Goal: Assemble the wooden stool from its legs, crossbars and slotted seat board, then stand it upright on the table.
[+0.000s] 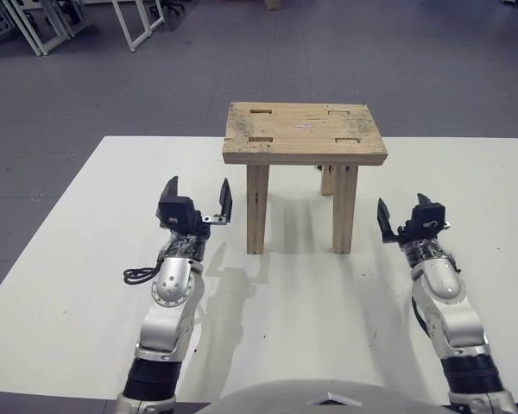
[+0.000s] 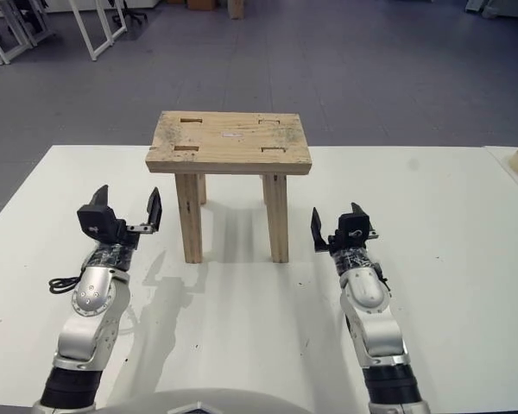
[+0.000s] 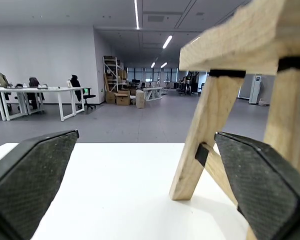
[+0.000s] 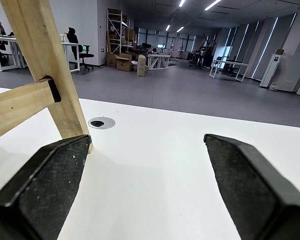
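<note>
The wooden stool [image 1: 304,134] stands upright on the white table [image 1: 86,285], its slotted seat board on top and its legs [image 1: 257,209] down on the tabletop. A crossbar [image 4: 17,107] joins the legs. My left gripper [image 1: 199,200] is open just left of the stool's front left leg, holding nothing. To the right of the front right leg [image 1: 344,207], my right gripper [image 1: 404,216] is open too, with nothing between its fingers. Both stay clear of the wood.
A black cable [image 1: 140,274] loops out from my left arm. A round grommet [image 4: 101,123] is set in the tabletop behind the stool. Beyond the table's far edge are grey floor and white desk frames [image 1: 34,21].
</note>
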Robot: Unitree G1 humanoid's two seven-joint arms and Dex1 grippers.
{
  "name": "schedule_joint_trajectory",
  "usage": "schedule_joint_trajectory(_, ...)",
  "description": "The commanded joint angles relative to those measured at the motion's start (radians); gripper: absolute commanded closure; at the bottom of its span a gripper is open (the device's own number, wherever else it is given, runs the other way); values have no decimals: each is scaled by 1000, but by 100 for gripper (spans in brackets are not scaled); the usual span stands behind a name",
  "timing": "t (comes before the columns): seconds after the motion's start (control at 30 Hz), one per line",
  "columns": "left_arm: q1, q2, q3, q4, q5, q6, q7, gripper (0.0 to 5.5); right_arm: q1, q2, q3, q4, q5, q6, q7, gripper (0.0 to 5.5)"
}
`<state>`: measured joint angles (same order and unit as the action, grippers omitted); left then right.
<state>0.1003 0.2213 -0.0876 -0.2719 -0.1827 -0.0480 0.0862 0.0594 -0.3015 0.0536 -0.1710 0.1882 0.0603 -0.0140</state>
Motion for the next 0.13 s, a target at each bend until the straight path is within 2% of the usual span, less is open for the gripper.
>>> schedule_joint_trajectory(0.03,46,-17,-4,-16,47,-6,-30,47,45,21,7,-82,-40,25,18,133)
schedule_joint_trajectory(0.13,60,-22,-16,-28,114,-6,-33,47,57,20,-7,-91,-58,55,34,133)
